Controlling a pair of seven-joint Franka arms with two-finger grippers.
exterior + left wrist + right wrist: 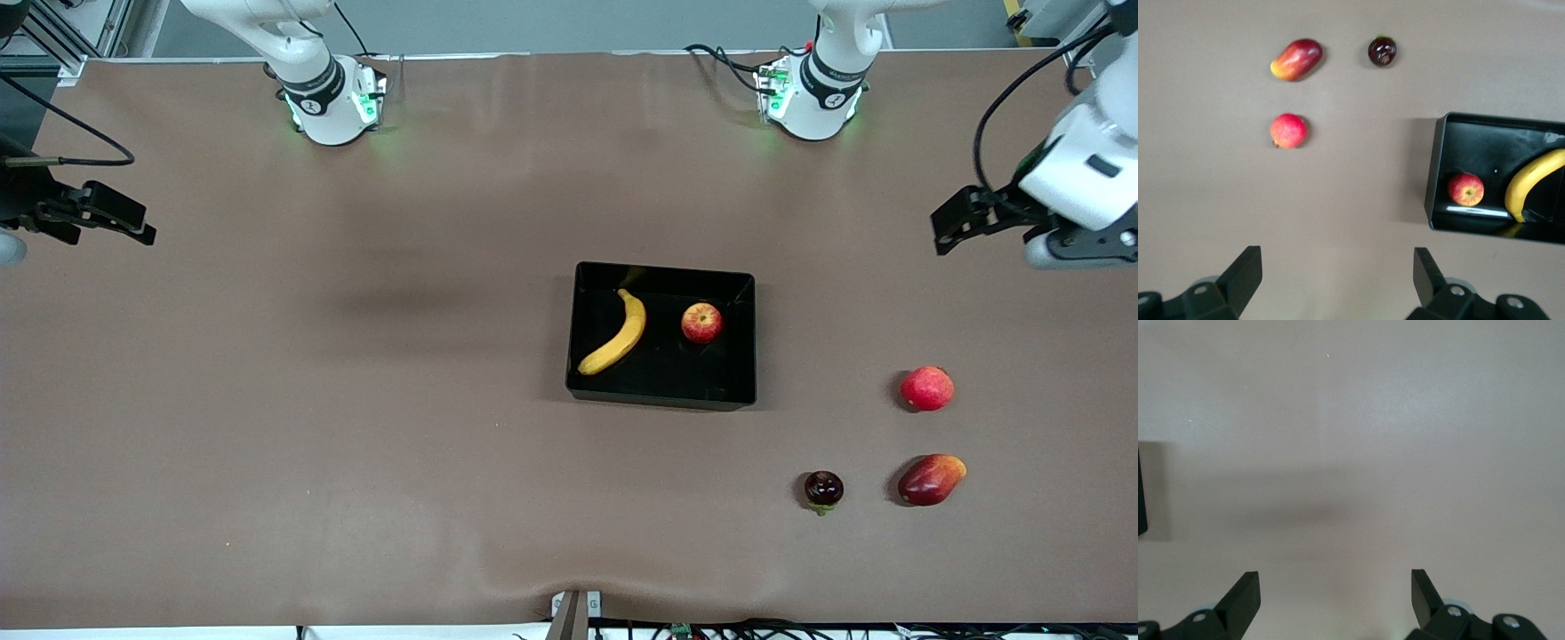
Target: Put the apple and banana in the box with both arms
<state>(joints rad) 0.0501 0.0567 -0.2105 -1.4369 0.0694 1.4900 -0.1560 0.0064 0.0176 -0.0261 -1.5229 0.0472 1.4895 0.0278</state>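
The black box point(661, 386) stands mid-table. The yellow banana point(616, 334) and the red apple point(701, 323) with yellow streaks both lie in it, apart from each other. The left wrist view also shows the box point(1436, 172), the apple point(1465, 189) and the banana point(1533, 183). My left gripper point(949, 225) is open and empty, up in the air over the table's edge at the left arm's end; its own view shows it point(1337, 275) over the table with the fruits and the box. My right gripper point(124, 222) is open and empty, up over the right arm's end; its own view shows it point(1335, 597) too.
Three other fruits lie toward the left arm's end, nearer the front camera than the box: a pinkish-red round fruit point(926, 388), an oval red-orange fruit point(930, 479) and a small dark fruit point(823, 489). A sliver of the box point(1141, 500) shows in the right wrist view.
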